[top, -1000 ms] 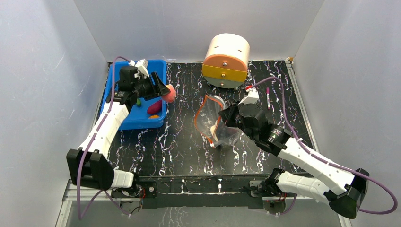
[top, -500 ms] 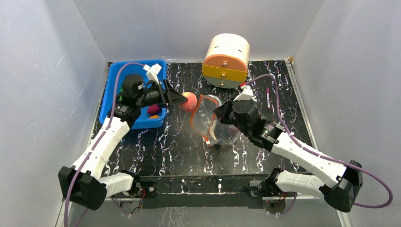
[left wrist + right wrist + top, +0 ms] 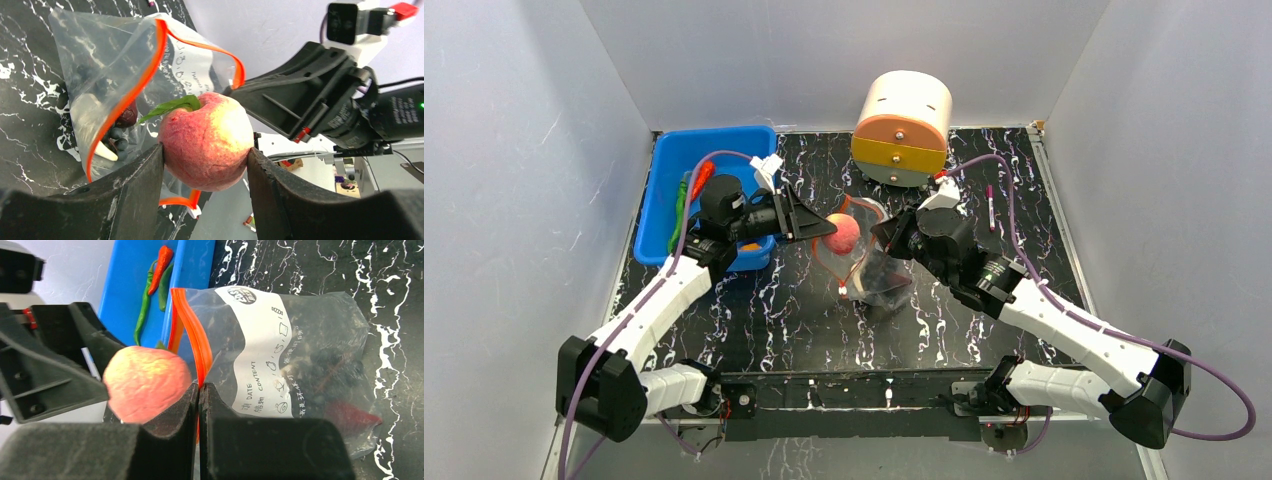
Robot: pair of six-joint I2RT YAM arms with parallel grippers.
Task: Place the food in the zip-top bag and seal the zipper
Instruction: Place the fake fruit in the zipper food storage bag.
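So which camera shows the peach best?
The left wrist camera: the peach fills the middle, leaf showing, held between the left jaws. The right wrist view hides its lower part behind the right jaws; from the top it looks tiny.

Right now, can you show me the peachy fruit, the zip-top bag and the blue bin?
fruit [image 3: 207, 142], left wrist view, middle of its skin.
zip-top bag [image 3: 280, 355], right wrist view, on its white label.
blue bin [image 3: 709, 140], top view, on its far wall.

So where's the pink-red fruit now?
The fruit is mid-table in top view, in the left end effector at the mouth of the zip-top bag, right of the blue bin.
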